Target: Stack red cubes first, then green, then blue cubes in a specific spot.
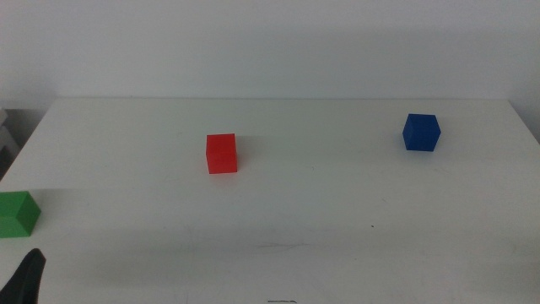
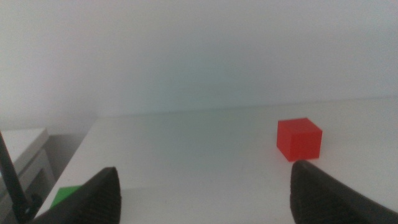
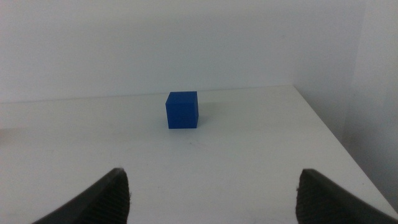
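Observation:
The red cube [image 1: 222, 154] sits on the white tabletop [image 1: 321, 219], left of centre. The blue cube [image 1: 421, 133] sits at the far right. The green cube [image 1: 17, 214] sits at the left edge, partly cut off by the picture. All three stand apart, none stacked. My left gripper [image 1: 29, 277] shows only as a dark tip at the bottom left corner, in front of the green cube. In its wrist view it [image 2: 205, 202] is open and empty, with the red cube [image 2: 299, 139] ahead and the green cube [image 2: 67, 196] beside one jaw. My right gripper [image 3: 211, 202] is open and empty, facing the blue cube [image 3: 182, 109].
A white wall runs behind the table. The table's right edge [image 3: 336, 143] is a few cube widths from the blue cube. A pale piece of furniture [image 2: 25, 155] stands off the table's left side, with a thin dark cable [image 2: 12, 174] in front of it.

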### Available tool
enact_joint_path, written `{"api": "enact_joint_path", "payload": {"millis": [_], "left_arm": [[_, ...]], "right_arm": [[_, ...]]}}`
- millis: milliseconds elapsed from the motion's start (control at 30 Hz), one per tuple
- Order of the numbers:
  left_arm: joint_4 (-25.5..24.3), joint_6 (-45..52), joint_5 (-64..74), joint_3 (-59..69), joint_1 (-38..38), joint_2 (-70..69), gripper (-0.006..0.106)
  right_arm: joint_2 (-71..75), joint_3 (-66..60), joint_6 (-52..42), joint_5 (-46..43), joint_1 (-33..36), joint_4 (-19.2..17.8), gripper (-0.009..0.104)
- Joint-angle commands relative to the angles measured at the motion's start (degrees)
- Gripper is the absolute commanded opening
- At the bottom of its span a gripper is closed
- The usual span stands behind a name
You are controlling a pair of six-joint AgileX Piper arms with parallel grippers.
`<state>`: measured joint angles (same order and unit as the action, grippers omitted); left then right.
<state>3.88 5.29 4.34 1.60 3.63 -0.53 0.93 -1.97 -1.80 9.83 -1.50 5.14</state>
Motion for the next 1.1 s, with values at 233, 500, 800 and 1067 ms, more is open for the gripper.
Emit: {"api": "enact_joint_path", "payload": {"millis": [233, 500, 800, 1067], "left_arm": [[0.27, -0.91, 6.71, -17.49, 0.24, 17.07, 0.093], [0.27, -0.91, 24.03, -34.48, 0.24, 29.19, 0.093], [0.27, -2.75, 43.03, -52.24, 0.24, 41.25, 0.093], [0.27, -5.29, 51.19, -62.35, 0.24, 51.49, 0.093]], "right_arm": [[0.9, 1.34, -0.53, -4.6, 0.12, -0.33, 0.094], [0.9, 1.34, -0.53, -4.6, 0.12, -0.33, 0.094], [0.9, 1.34, -0.53, -4.6, 0.12, -0.33, 0.094], [0.9, 1.34, -0.53, -4.6, 0.12, -0.33, 0.094]]}}
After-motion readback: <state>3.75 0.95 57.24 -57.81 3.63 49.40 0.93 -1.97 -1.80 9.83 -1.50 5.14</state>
